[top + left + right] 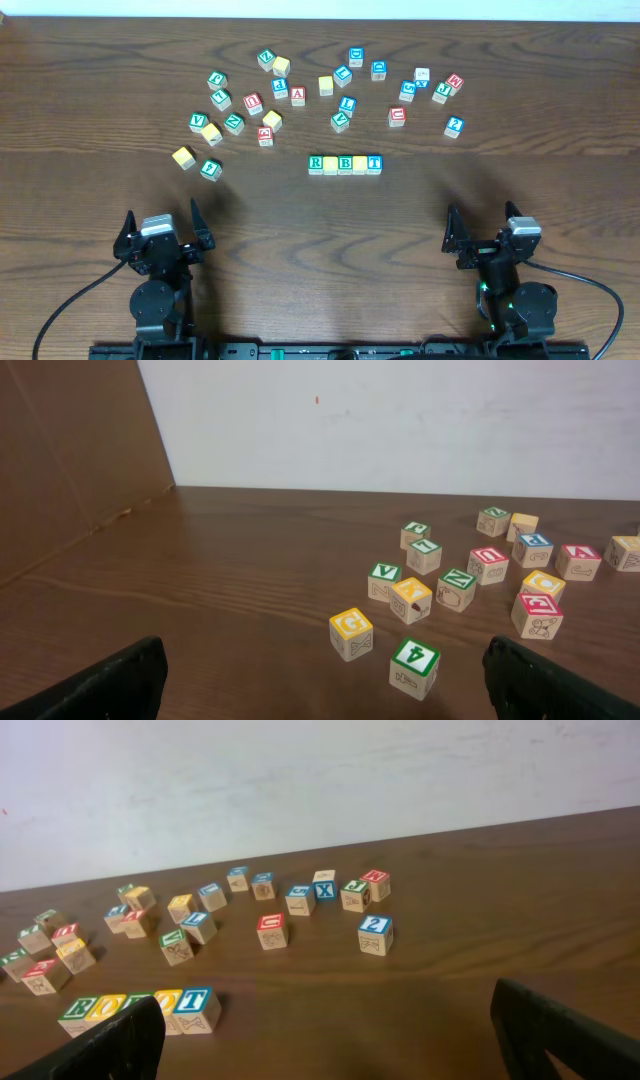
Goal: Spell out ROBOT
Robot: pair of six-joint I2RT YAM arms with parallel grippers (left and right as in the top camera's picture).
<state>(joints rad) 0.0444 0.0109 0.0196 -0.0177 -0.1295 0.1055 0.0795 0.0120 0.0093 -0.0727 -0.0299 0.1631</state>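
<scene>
Along the bottom edge of the overhead view, left pincer (162,220) and right pincer (482,220) both gape released, grasping nothing. Above them, mid-frame, ROBOT (345,164) forms a touching row on the counter (300,250); loose cubes (297,95) scatter beyond.

A dark brown wooden table (320,230) carries a straight row of five cubes (345,164) near its middle, touching side by side. The row runs from the green R cube (316,163) at the left end, through yellow, green B and yellow tops, to the blue T cube (374,163) at the right end. Beyond the row, a scatter of loose cubes (347,104) with green, blue, red and yellow tops spreads in a wide band, among them a red A cube (297,96) and a blue 2 cube (454,127). At its left end a yellow cube (183,157) and a green-printed cube (210,169) lie just beside each other.
</scene>
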